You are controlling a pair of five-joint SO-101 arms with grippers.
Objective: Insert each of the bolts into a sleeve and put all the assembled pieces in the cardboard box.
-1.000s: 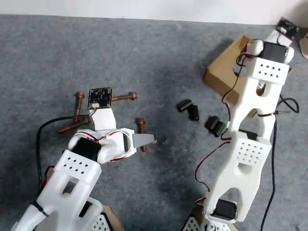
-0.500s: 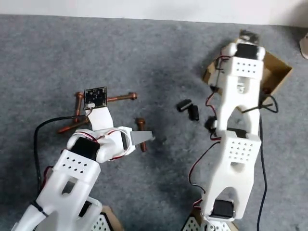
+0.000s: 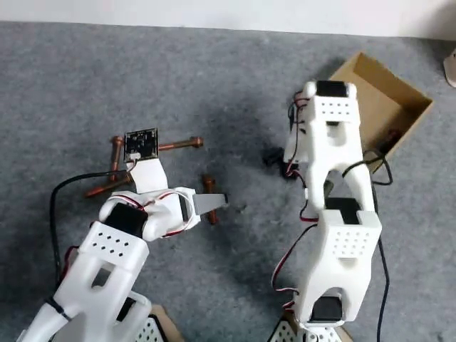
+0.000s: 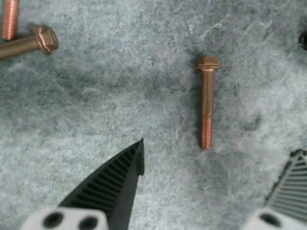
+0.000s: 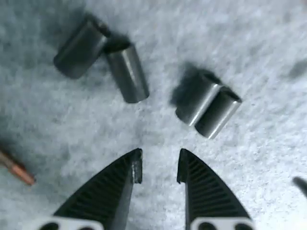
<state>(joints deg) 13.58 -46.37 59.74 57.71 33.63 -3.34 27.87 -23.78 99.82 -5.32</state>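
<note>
A copper bolt (image 4: 207, 103) lies on the grey felt, and my left gripper (image 4: 218, 148) hovers wide open over its threaded end without touching it. From above, that bolt (image 3: 209, 191) sits beside the left gripper (image 3: 217, 203). Three more bolts (image 3: 178, 144) lie farther left. Several dark sleeves (image 5: 127, 72) lie on the felt in two pairs, the other pair (image 5: 208, 105) just beyond my right gripper (image 5: 158, 165), whose jaws stand slightly apart with nothing between them. The cardboard box (image 3: 399, 96) is at the back right.
The right arm (image 3: 331, 135) stretches over the sleeve area, hiding most of it from above; one sleeve (image 3: 271, 155) peeks out at its left. A bolt's tip (image 5: 17, 171) shows at the right wrist view's edge. Open felt lies between the arms.
The right arm has swung left from above the cardboard box to above the sleeves, uncovering the box. The left arm has barely shifted.
</note>
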